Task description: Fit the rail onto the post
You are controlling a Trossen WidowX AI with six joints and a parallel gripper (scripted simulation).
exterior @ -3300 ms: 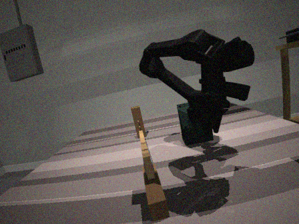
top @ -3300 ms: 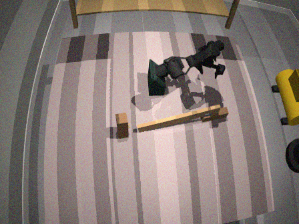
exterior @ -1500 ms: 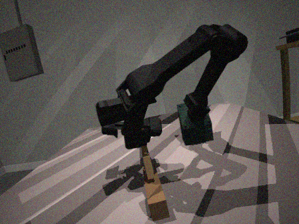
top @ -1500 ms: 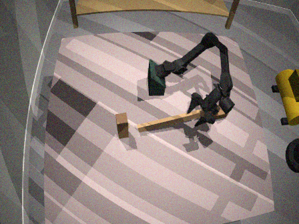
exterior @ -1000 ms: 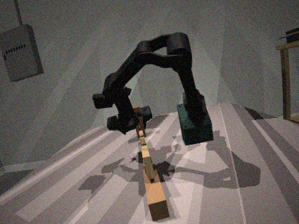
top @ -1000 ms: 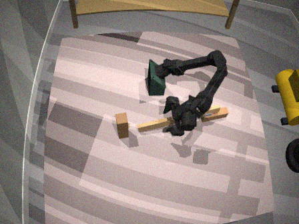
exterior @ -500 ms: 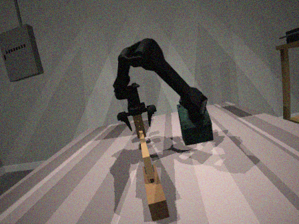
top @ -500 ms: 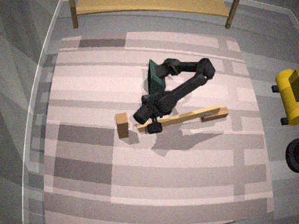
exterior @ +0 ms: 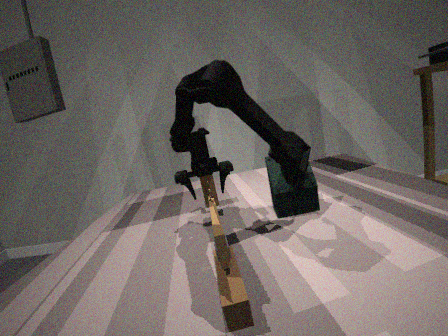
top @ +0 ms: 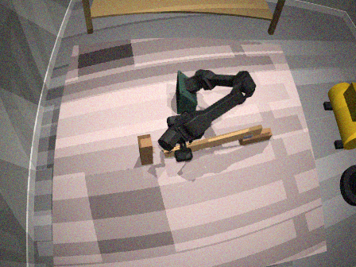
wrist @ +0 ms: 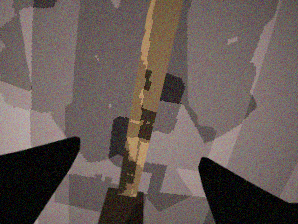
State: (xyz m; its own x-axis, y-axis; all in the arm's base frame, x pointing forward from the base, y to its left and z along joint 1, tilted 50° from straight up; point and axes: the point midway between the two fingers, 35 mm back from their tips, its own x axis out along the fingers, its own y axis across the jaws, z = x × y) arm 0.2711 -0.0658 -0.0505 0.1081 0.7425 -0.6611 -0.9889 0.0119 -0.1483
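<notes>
The long wooden rail (top: 222, 138) (exterior: 215, 218) (wrist: 165, 30) slopes from the footboard block (top: 256, 137) (exterior: 238, 315) down to the table. Its near end lies in front of the wooden post (top: 146, 152) (exterior: 209, 188) (wrist: 121, 210), with a small gap in the top view. The pegs are hard to make out. My gripper (exterior: 209, 195) (wrist: 141, 153) is open and points down over the rail near its post end. In the wrist view the fingertips stand on either side of the rail, with nothing held. The arm hides part of the rail in the top view.
The arm's green base (top: 185, 97) (exterior: 294, 195) stands behind the rail. A wooden table (top: 179, 9) stands at the back, and a yellow machine (top: 343, 115) with a black tyre (top: 350, 186) is at the far right in the top view. A grey box (exterior: 32, 80) hangs on the wall.
</notes>
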